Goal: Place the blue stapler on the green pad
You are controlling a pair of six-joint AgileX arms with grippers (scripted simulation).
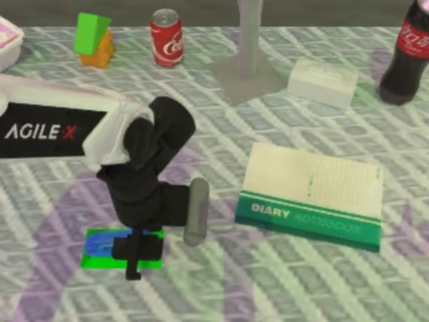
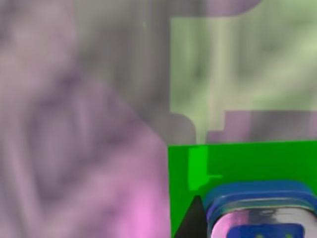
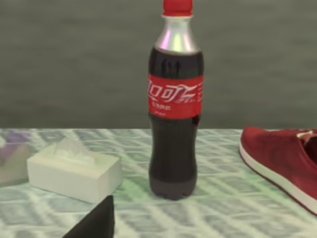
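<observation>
Left hand (image 1: pixel 136 258) low over the green pad (image 1: pixel 90 258) at near left of the counter (image 1: pixel 281 282); blue stapler (image 1: pixel 106 243) lies on the pad beneath it. Cannot tell whether its fingers grip. DIARY notebook (image 1: pixel 312 194) to the right, well apart. Soda can (image 1: pixel 166 37), cola bottle (image 3: pixel 175 106) far side.

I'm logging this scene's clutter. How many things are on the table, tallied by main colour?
Red: 3, soda can, cola bottle, shoe
Green: 3, green pad, wedge block, DIARY notebook
Blue: 1, blue stapler
Orange: 1, block
White: 2, tissue box, object at far left edge
Total: 10
</observation>
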